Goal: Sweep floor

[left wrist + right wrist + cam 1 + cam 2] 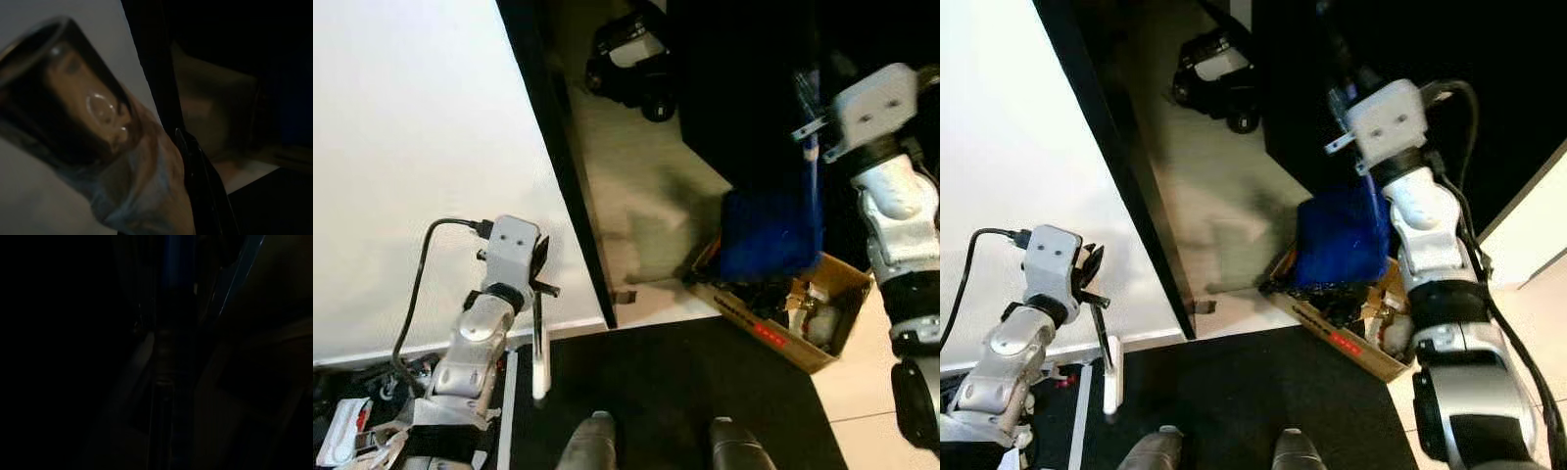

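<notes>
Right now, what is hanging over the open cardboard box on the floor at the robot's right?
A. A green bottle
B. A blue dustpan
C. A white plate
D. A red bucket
B: a dark blue dustpan hangs over the far end of the cardboard box, held by the right gripper.

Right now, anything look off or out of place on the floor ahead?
Yes. A cardboard box sits askew on the floor beside the black mat, crammed with loose clutter, and a blue dustpan is held over it rather than on the floor.
</notes>
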Available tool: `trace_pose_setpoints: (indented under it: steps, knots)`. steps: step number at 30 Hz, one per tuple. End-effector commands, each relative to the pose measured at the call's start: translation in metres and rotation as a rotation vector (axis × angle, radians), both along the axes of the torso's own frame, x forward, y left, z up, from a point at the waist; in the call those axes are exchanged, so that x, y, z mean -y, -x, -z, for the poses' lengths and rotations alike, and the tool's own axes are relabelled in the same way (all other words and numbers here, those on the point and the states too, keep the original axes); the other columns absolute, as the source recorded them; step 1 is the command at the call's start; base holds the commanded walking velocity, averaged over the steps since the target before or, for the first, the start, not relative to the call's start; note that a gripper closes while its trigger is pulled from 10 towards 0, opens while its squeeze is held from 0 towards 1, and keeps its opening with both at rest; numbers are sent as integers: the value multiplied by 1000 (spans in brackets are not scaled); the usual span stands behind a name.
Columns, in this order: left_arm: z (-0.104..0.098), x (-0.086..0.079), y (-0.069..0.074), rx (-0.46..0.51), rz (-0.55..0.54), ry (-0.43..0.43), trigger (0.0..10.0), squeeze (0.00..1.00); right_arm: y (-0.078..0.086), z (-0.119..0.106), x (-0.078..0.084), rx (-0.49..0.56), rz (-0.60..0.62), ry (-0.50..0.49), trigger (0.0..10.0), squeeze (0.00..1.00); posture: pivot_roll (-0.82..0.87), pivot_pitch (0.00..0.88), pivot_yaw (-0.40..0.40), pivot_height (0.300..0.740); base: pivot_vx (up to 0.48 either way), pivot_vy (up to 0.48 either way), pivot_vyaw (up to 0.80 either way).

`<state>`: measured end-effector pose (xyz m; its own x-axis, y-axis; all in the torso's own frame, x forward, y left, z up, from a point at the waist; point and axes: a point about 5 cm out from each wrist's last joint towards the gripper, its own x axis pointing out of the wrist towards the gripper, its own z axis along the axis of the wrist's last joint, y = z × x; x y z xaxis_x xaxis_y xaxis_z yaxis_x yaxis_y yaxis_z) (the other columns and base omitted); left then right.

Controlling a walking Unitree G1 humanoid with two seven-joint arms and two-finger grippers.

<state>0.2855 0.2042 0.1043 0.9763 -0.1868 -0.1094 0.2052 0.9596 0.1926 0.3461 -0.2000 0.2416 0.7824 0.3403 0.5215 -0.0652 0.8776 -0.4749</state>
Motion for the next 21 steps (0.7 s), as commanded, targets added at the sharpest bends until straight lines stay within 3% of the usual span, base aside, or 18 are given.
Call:
trace_pose_setpoints:
  steps: [1, 8, 12, 16, 21]
  knots:
    - [0, -1, -1, -11, -12, 39, 10000, 0, 5, 2, -4, 6, -22, 11, 10000, 0, 25, 65, 73, 740, 0, 0, 0]
    - [8, -2, 14, -48, -91, 123, 10000, 0, 41, 47, -27, -170, -159, -43, 10000, 0, 25, 61, 53, 740, 0, 0, 0]
    - [9, 1, 20, -28, -126, 169, 10000, 0, 48, 63, -34, -231, -169, -88, 10000, 0, 36, 58, 48, 740, 0, 0, 0]
    - [6, 4, 21, -7, -147, 195, 10000, 0, 46, 60, -41, -215, -168, -150, 10000, 0, 48, 53, 40, 740, 0, 0, 0]
    - [3, 10, 25, -15, -162, 267, 10000, 0, 41, 31, -49, -175, -195, -282, 10000, 0, 58, 51, 31, 740, 0, 0, 0]
